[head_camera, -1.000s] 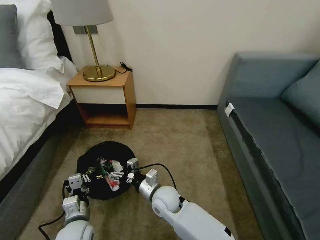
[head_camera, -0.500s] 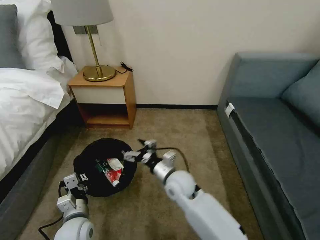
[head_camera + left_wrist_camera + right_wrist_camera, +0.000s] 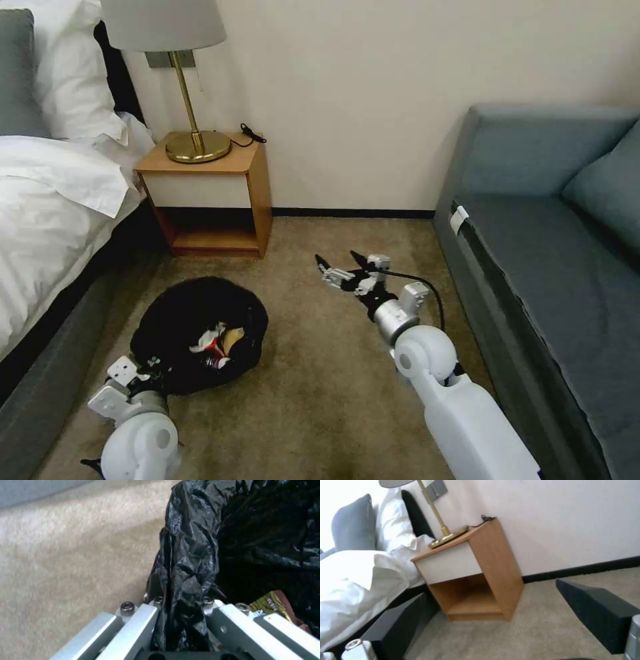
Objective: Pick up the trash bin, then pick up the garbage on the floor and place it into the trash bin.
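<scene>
Left gripper (image 3: 150, 373) pinching bin (image 3: 200, 333) rim, litter (image 3: 220, 340) sitting inside; right gripper (image 3: 343, 270) hovering open, empty, well right of bin.

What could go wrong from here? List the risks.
1. The left end effector is clamped on the black bag liner at the rim of the trash bin; thin plastic could tear or slip out.
2. The bin looks tilted, so the wrappers inside might spill onto the carpet.
3. The right end effector hangs open near the sofa and might brush it.
</scene>
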Tool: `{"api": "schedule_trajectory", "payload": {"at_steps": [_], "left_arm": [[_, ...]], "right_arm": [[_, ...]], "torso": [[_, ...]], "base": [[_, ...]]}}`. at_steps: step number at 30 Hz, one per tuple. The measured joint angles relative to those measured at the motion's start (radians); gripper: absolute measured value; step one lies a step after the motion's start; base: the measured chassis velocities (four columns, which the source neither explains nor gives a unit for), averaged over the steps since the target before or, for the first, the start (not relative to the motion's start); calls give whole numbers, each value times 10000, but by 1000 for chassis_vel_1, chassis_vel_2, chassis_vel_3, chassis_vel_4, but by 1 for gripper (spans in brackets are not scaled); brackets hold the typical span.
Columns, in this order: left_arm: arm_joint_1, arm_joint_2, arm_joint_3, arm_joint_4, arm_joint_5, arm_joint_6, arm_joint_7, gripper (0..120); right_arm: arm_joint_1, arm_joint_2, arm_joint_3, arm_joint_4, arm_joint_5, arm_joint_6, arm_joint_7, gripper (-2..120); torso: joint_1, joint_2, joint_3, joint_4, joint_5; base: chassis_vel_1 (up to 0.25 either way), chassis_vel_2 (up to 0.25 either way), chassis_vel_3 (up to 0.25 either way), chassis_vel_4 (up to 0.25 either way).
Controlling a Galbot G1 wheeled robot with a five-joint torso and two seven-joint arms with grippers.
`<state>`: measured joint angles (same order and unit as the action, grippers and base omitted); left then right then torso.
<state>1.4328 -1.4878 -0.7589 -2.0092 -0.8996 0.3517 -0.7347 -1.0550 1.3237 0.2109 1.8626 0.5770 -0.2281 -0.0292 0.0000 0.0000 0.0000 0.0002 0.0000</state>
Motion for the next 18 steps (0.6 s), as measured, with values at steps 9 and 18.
{"api": "schedule_trajectory", "payload": {"at_steps": [9,18], "left_arm": [[-434,451,143,355,-406,213,235,14],[-367,713,291,38,2117,-165,2047,45]], "right_arm": [[-719,72,585,469,-307,53,59,100],[-1269,-60,913,905,-343,59,450,100]], "torso": [[0,0,0,-2,3],[0,0,0,-2,2]], "base": [[0,0,0,0],[0,0,0,0]]}}
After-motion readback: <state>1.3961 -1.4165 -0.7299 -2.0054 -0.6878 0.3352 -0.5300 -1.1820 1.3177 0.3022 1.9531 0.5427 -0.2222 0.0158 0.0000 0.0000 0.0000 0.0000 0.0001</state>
